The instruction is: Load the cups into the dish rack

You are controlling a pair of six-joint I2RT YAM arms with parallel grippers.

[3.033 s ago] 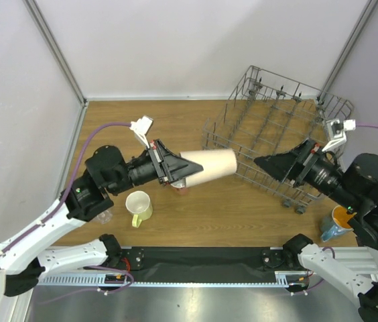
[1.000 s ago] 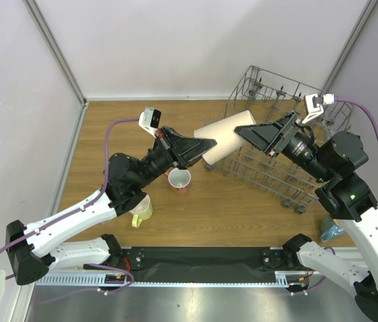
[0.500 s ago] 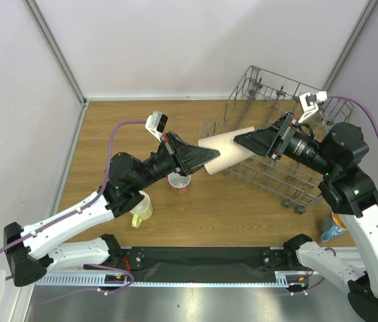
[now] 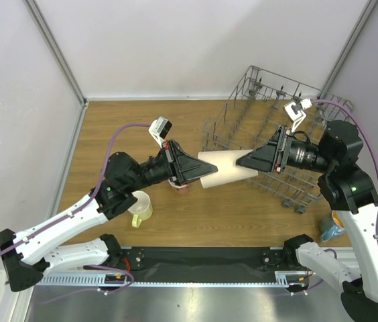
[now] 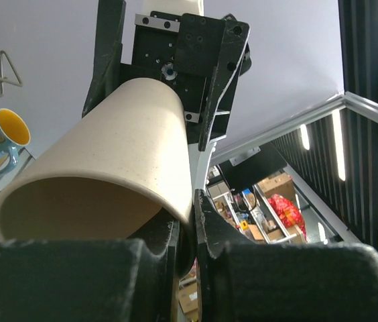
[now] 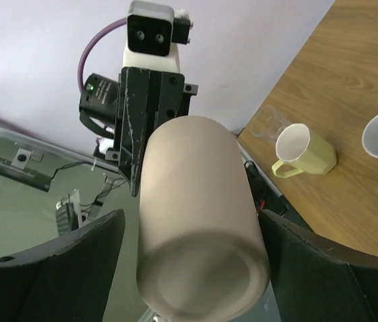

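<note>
1. The left gripper (image 4: pixel 197 172) is pinched shut on the wall of the beige cup (image 4: pixel 226 166) at its open mouth. The left wrist view shows one finger inside the rim and one outside. We want this pinch firm and the wrist steady until the other arm has a sure hold.
2. The beige cup hangs on its side in the air between the two grippers, mouth toward the left arm. It is above the table, over the salmon-pink mug (image 4: pixel 179 185), and not yet in the rack. A drop here could strike that mug or roll toward the pale yellow mug (image 4: pixel 139 205).
3. The right gripper (image 4: pixel 242 161) has its jaws spread wide around the cup's closed base, gripping nothing. In the right wrist view its fingers (image 6: pixel 68 268) flank the base with a gap on at least one side. We should centre the base between them and close evenly, well up the wall, because a smooth tapered cup may squeeze out.
4. We judge the left gripper should open only once the right one has clamped. It should then draw back along the cup's axis, so the inner finger clears the rim.
5. The dish rack (image 4: pixel 289 127) sits just beyond the right gripper. A grip by the base suits turning the cup mouth-down over the tines.
</note>
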